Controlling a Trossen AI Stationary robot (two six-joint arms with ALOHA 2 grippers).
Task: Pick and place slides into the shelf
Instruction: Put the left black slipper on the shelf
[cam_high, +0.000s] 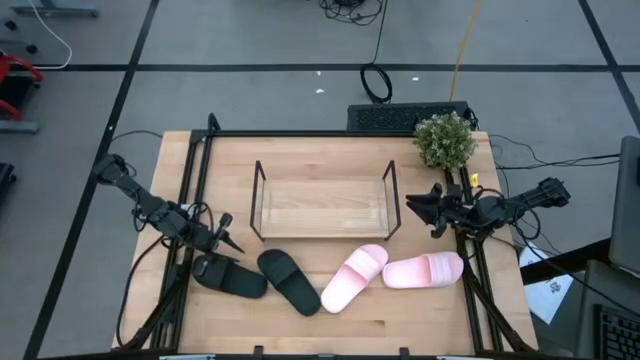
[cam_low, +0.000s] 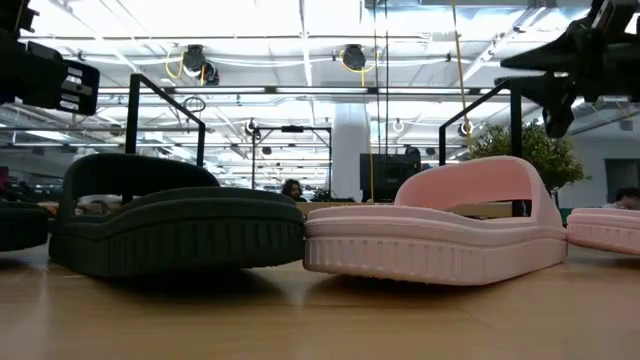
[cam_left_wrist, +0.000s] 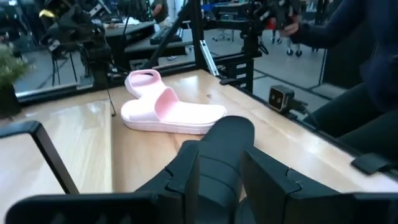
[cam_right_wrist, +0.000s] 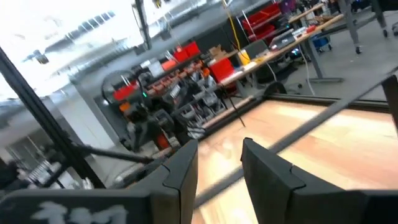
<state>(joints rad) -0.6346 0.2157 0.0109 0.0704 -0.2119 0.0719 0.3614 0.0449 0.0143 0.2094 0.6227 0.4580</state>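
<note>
Left pincer (cam_high: 224, 243) hangs open just above the outer black slide (cam_high: 230, 277); it should drop, straddle the strap, close firmly. Right pincer (cam_high: 430, 212) moves, part open, beside the shelf (cam_high: 322, 208).

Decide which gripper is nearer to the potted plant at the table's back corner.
The right gripper: it hangs just in front of the potted plant. The left gripper is across the table, above the black slide.
</note>
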